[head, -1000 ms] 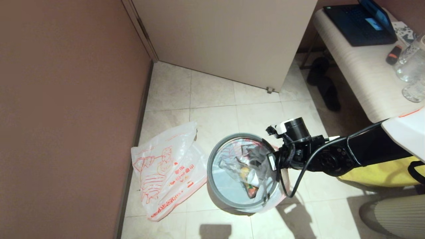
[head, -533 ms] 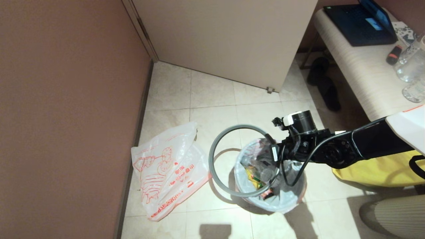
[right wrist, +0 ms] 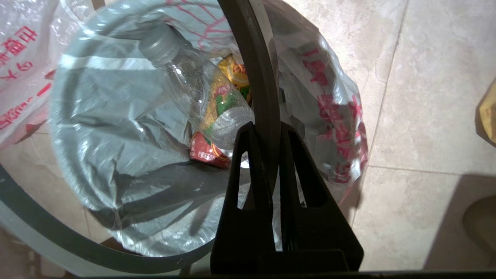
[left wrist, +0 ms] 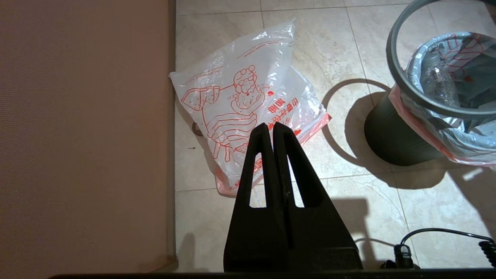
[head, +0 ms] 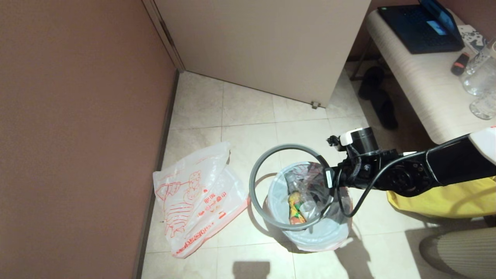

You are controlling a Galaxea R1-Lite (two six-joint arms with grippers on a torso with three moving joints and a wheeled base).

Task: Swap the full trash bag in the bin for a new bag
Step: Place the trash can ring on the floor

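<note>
Here the right gripper, arm reaching leftward, has its fingers clamped on the grey hoop, lifted off the bin.

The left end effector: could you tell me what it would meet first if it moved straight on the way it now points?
Most likely the new bag lying flat on the floor; the shut left end effector points at its printed side, with nothing between, though depth is unclear.

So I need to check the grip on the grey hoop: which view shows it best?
The right wrist view: the right hand is shut on the grey hoop above the full trash bag. The head view hides the hand behind the wrist; the left wrist view shows only the hoop's far arc.
</note>
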